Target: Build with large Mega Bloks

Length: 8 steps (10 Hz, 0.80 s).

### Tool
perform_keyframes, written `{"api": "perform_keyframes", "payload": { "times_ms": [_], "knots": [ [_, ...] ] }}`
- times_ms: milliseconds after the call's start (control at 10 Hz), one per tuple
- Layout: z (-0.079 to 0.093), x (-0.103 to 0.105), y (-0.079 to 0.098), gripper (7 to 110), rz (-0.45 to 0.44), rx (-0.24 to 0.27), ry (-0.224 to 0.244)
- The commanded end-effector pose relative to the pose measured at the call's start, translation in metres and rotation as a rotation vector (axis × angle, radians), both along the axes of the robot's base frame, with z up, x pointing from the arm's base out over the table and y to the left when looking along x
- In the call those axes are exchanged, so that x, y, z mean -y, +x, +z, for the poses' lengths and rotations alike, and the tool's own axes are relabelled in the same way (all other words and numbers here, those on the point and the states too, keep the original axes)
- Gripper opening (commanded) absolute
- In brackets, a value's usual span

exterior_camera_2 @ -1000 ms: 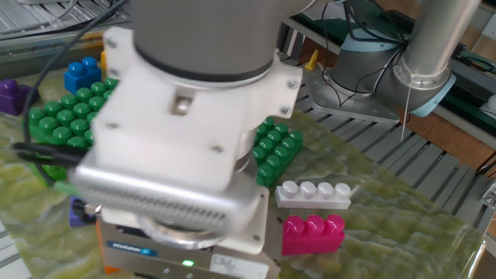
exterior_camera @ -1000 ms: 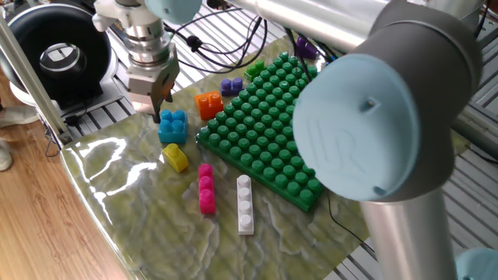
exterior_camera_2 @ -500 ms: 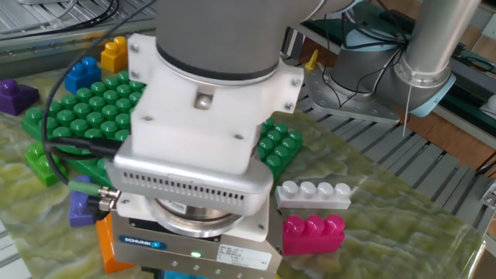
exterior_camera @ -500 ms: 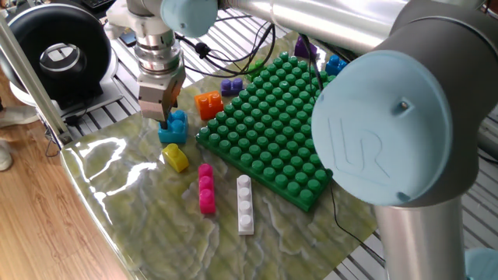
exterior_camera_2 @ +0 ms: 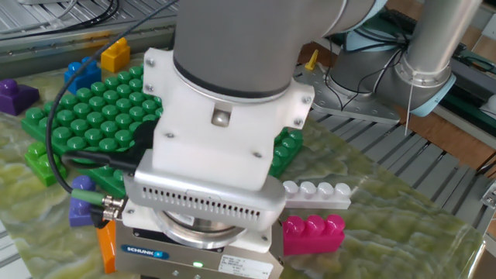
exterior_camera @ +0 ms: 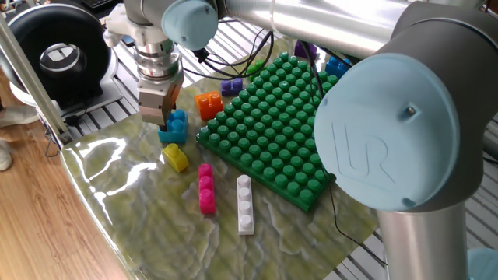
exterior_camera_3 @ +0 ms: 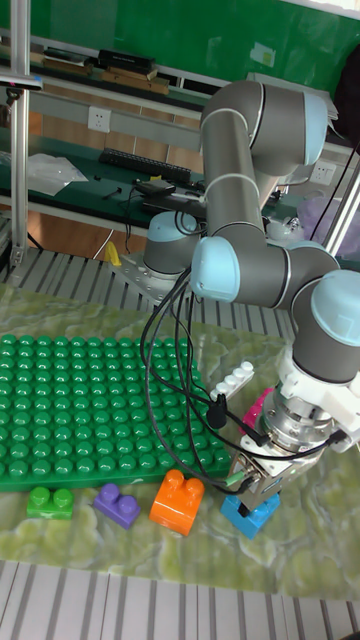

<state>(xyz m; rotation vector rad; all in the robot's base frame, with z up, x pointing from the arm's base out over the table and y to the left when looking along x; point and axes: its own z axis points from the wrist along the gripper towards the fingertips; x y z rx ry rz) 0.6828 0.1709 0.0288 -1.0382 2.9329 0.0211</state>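
The step in hand reads as the pick of a first brick: the end effector [exterior_camera: 163,118] is lowered over the light blue chunky plastic brick with round studs [exterior_camera: 174,127], fingertips at stud level, the brick sitting directly beneath and partly behind the fingers on the marbled green mat covering the bench [exterior_camera: 140,210]. The tall fixed view shows the end effector [exterior_camera_3: 256,487] straddling the top of the same brick [exterior_camera_3: 250,514], but whether the jaws have closed on it cannot be told — the finger gap is hidden in every view, so no firm hold is confirmed. The next move, by judgement, calls for closing squarely on the brick's side faces, lifting straight up, then carrying it to the large green studded plastic baseplate [exterior_camera: 280,124], which lies just beyond the end effector on the far side of the brick. The brick stands studs-up; it looks roughly square in plan, so no clear long axis can be read. Near the end effector lie an orange studded brick [exterior_camera: 208,103], a small purple brick [exterior_camera: 231,85] beyond it, and a yellow brick [exterior_camera: 176,158] on the near side. Farther off, a pink four-stud bar [exterior_camera: 205,188] and a white four-stud bar [exterior_camera: 245,204] lie flat, roughly parallel, long axes running away from the baseplate edge.
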Motion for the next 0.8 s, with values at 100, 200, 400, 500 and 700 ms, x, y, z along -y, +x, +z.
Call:
{"api": "perform_keyframes", "payload": {
  "times_ms": [100, 200, 400, 500, 700],
  "knots": [
    [-0.004, -0.001, 0.0, 66, -0.002, -0.002, 0.002],
    [-0.005, -0.004, 0.0, 66, -0.005, -0.002, 0.014],
    [-0.008, -0.005, 0.001, 88, -0.008, -0.007, 0.022],
    [-0.01, -0.004, 0.0, 88, -0.009, -0.009, 0.018],
    [-0.013, -0.002, 0.001, 88, -0.009, -0.009, 0.016]
  ]
}}
